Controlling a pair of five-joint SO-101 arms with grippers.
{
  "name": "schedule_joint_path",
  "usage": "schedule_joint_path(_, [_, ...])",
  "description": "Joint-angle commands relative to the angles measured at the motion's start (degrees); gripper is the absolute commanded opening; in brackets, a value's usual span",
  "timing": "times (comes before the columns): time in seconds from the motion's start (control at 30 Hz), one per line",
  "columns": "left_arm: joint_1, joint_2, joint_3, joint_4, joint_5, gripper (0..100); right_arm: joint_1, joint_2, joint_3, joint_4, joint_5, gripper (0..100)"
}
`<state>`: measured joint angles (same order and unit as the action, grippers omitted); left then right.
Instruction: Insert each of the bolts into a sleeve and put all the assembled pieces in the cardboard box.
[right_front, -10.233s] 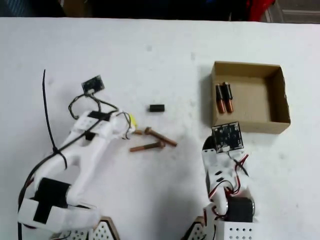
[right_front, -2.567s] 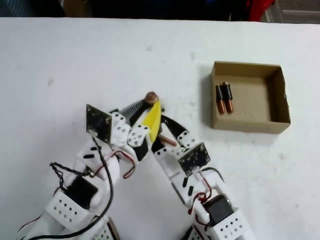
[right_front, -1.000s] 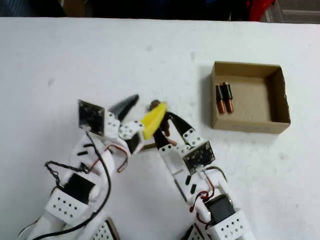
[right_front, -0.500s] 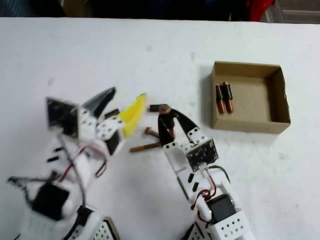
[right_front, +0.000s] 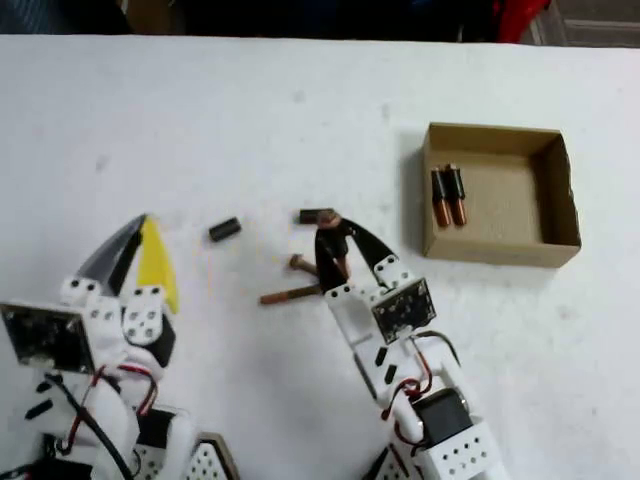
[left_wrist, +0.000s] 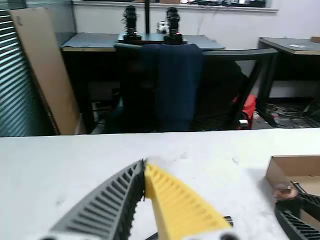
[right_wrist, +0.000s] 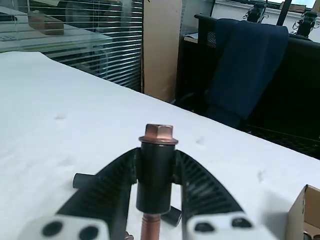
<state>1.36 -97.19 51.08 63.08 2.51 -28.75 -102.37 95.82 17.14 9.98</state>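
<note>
Copper hex-head bolt (right_wrist: 158, 134) seated in smooth black cylindrical sleeve (right_wrist: 155, 180), grasped between the ribbed black fingers of right end effector (right_wrist: 156, 154). Left end effector (right_front: 142, 228), grey-and-yellow, clenched, empty, near left. Loose black sleeve (right_front: 225, 229) and loose copper bolt (right_front: 290, 294) lie between them. Brown cardboard box (right_front: 500, 250) right; white tabletop (right_front: 300, 110) open beyond.

A white table (right_front: 300, 90) is stretching across the scene. Beyond its far edge, a dark blue jacket (left_wrist: 175, 85) is hanging over the back of a black chair (left_wrist: 250, 75). A tall brown board (left_wrist: 45, 75) is leaning beside window blinds (left_wrist: 12, 100). A desk (left_wrist: 95, 41) is standing farther back.
</note>
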Motion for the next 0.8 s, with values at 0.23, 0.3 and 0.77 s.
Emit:
schedule_joint_path(0.23, [-5.85, -7.34, 2.37, 5.89, -0.62, 2, 3.3, -0.84, 0.26, -1.63, 0.53, 1.6])
schedule_joint_path(0.3, [-5.93, -7.34, 4.75, 5.98, -0.62, 2, 6.9, -0.84, -0.26, -1.63, 0.53, 1.6])
schedule_joint_path(0.77, [-5.93, -7.34, 28.75, 5.71, -0.62, 2, 16.75, -0.66, -22.77, 32.75, 7.74, 1.6])
